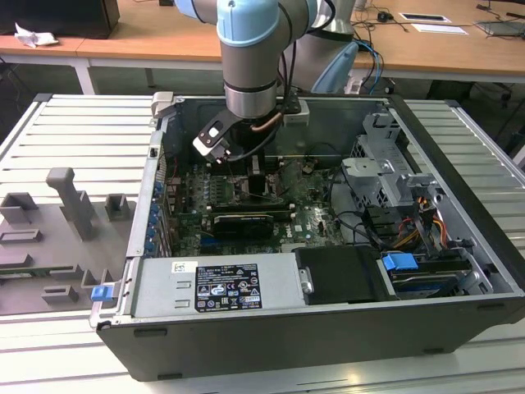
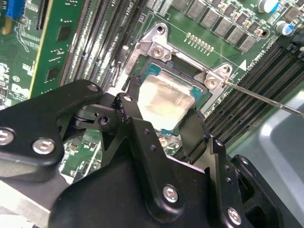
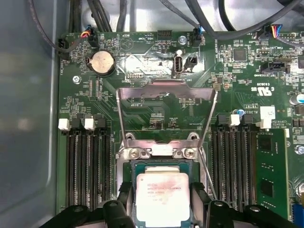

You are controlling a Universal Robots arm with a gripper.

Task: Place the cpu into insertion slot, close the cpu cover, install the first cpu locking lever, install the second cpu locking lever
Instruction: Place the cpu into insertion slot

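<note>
The cpu [image 3: 163, 195], a pale silver square, lies level within the insertion slot [image 3: 130, 164], whose silver rim [image 2: 156, 45] sits in green board. Whether it is fully seated I cannot tell. My gripper [image 3: 163, 190] reaches down over it, open, with a black finger [image 3: 125, 190] beside one edge and the other finger [image 3: 198, 191] beside the opposite edge. The second wrist view shows the same open gripper around the cpu [image 2: 166, 97]. The cpu cover [image 3: 166, 90] stands swung up and open behind the slot. A thin wire lever [image 2: 266, 100] sticks out free beside the slot. In the exterior view the gripper [image 1: 258, 176] is low inside the case.
Long black memory slots [image 3: 85, 161] [image 3: 235, 161] flank the socket on both sides. A coin battery [image 3: 102, 62] and cables lie beyond the cover. In the exterior view, a drive cage [image 1: 381, 176] and wiring fill the right, and the power supply [image 1: 221, 287] the front.
</note>
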